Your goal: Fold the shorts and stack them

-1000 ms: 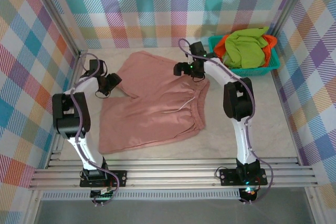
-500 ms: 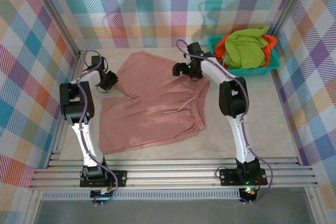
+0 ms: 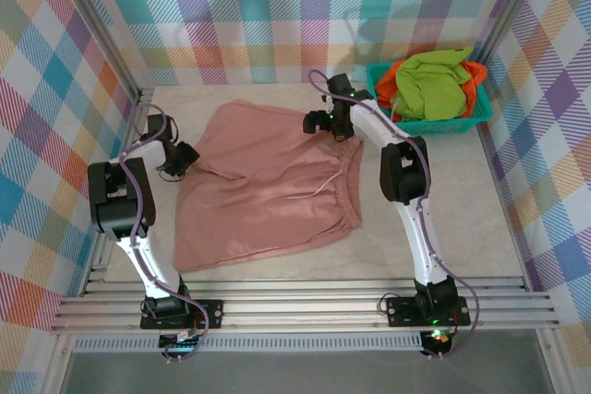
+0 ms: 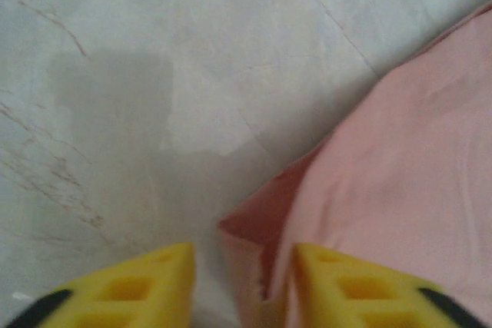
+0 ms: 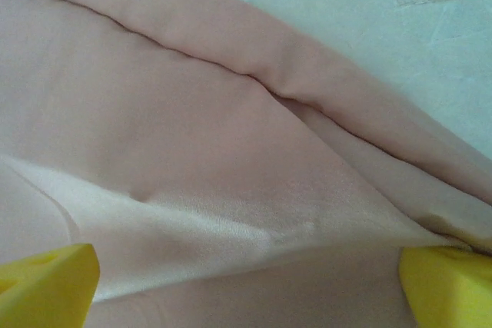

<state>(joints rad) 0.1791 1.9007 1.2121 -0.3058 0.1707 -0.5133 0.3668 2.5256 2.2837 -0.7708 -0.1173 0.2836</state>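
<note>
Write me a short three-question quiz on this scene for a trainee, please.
1. True or false: the pink shorts lie inside the basket.
2. Which colour tops the pile in the basket? A) green B) blue C) black
3. Complete: the right gripper, over the pink shorts, has its jaws ____.

Key: 1 false, they lie spread on the table; 2 A; 3 open.

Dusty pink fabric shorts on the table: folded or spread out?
Spread out. The dusty pink fabric shorts lie flat on the table, both legs close together, drawstring waistband exposed; no leg is folded over.
</note>
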